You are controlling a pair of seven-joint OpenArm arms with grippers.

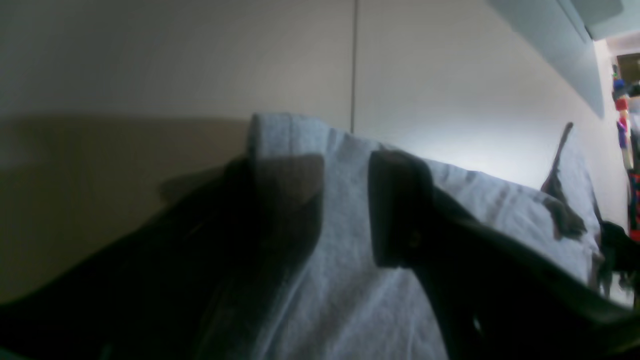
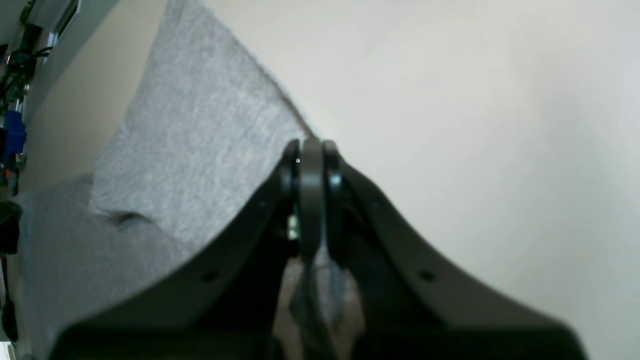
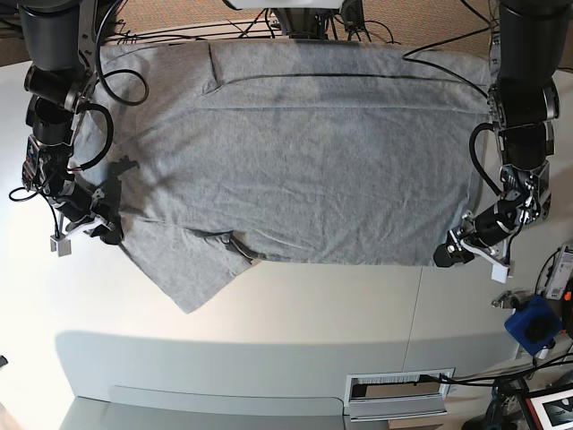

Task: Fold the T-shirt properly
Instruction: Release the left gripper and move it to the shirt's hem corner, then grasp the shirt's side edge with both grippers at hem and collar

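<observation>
The grey T-shirt (image 3: 304,161) lies spread flat on the white table (image 3: 313,313), plain side up, with one sleeve (image 3: 183,273) sticking out at the front left. My right gripper (image 3: 107,235) is at the shirt's left edge, beside that sleeve. In the right wrist view it (image 2: 311,150) is shut, with grey cloth (image 2: 200,125) pinched between its fingers. My left gripper (image 3: 445,255) is at the shirt's front right corner. In the left wrist view its fingers (image 1: 395,200) stand apart, with the corner of the cloth (image 1: 345,200) between them.
Cables (image 3: 295,22) run along the table's far edge behind the shirt. A blue object (image 3: 530,324) and a slotted panel (image 3: 398,387) sit at the front right. The arm bases stand at the far left (image 3: 54,54) and far right (image 3: 526,63).
</observation>
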